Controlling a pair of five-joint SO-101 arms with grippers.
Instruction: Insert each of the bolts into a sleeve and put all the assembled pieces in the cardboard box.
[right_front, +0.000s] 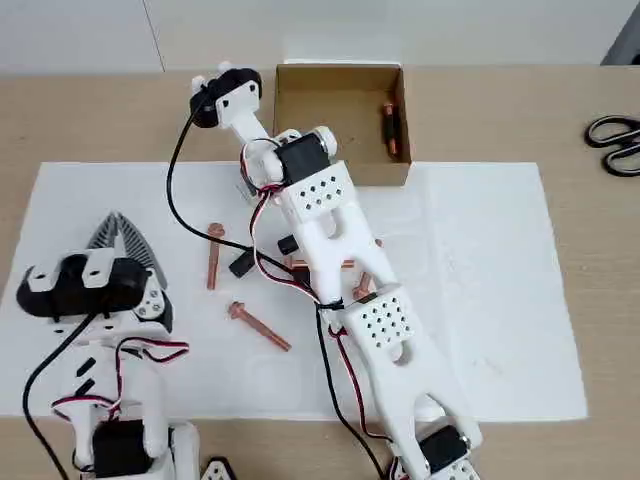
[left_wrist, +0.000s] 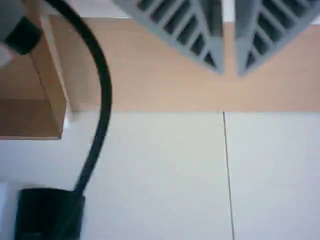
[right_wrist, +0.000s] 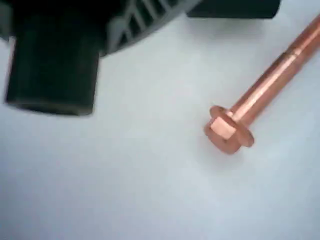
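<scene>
Where the white paper sheet (right_front: 480, 300) covers the wooden table (right_front: 80, 110), a copper bolt (right_front: 213, 257) and a second bolt (right_front: 258, 327) lie loose. A third copper piece (right_front: 346, 265) is half hidden under the right arm (right_front: 330, 230). Two black sleeves (right_front: 240, 265) (right_front: 288, 243) lie beside that arm. One assembled piece (right_front: 392, 128) lies in the cardboard box (right_front: 335, 115). Scissors (right_front: 615, 140) sit at the table's right edge. The left gripper (right_front: 115, 222) is closed on nothing. Right gripper (right_wrist: 135, 20): cannot tell its state.
</scene>
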